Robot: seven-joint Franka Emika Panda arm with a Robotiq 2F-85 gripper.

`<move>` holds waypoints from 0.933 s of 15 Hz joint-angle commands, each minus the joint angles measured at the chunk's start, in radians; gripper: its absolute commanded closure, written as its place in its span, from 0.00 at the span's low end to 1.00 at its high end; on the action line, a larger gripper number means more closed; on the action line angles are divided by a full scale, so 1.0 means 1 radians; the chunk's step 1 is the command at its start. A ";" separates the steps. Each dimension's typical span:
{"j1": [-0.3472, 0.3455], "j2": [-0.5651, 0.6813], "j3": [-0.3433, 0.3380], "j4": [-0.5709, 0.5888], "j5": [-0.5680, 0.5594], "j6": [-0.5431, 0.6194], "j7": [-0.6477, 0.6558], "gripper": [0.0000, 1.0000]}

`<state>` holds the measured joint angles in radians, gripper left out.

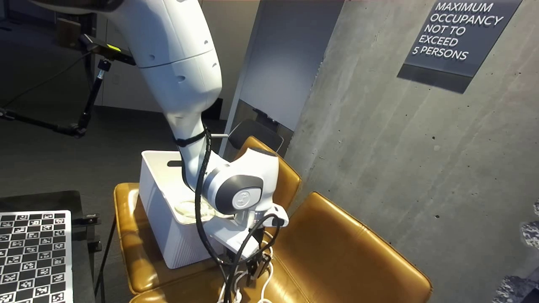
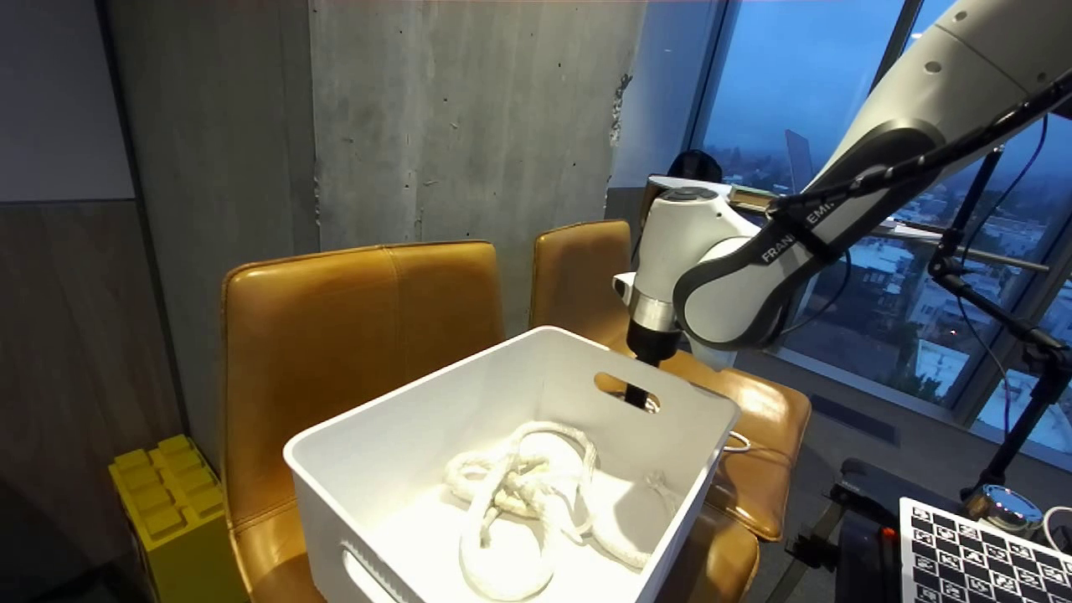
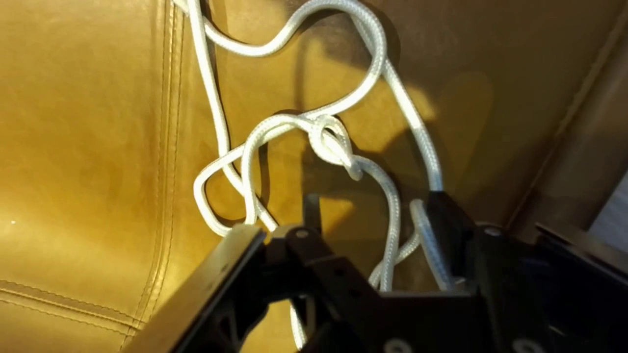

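Note:
My gripper (image 3: pixel 374 196) is open in the wrist view, its two dark fingers apart over a tan leather chair seat (image 3: pixel 98 147). A thin white braided cord (image 3: pixel 394 211) lies there in loose loops with a knot. Part of the cord passes between the fingers, and one strand lies against or very close to the right finger. Whether it touches cannot be told. In an exterior view the gripper (image 1: pixel 257 269) is low over the seat, partly behind black cables. It also shows, partly hidden, behind a white bin (image 2: pixel 419 427), with a finger visible through the bin's handle hole.
The white bin (image 1: pixel 156 227) stands on the chair beside the arm, with a thicker white rope (image 2: pixel 502 502) inside. Tan chair backs (image 1: pixel 349 248) rise before a concrete wall (image 1: pixel 379 147). A checkered marker board (image 1: pixel 33 252) and a yellow block (image 2: pixel 176 536) stand nearby.

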<state>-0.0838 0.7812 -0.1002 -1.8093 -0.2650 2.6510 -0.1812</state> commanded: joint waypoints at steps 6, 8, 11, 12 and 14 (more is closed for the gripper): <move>0.001 0.004 -0.016 0.025 0.003 -0.017 0.000 1.00; 0.009 -0.016 -0.028 0.014 -0.004 -0.023 0.009 1.00; 0.040 -0.123 -0.072 -0.054 -0.035 -0.055 0.027 0.99; 0.044 -0.191 -0.079 -0.093 -0.041 -0.074 0.019 0.99; 0.053 -0.265 -0.089 -0.112 -0.066 -0.101 0.020 0.99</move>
<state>-0.0566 0.6815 -0.1654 -1.8274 -0.2911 2.6088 -0.1735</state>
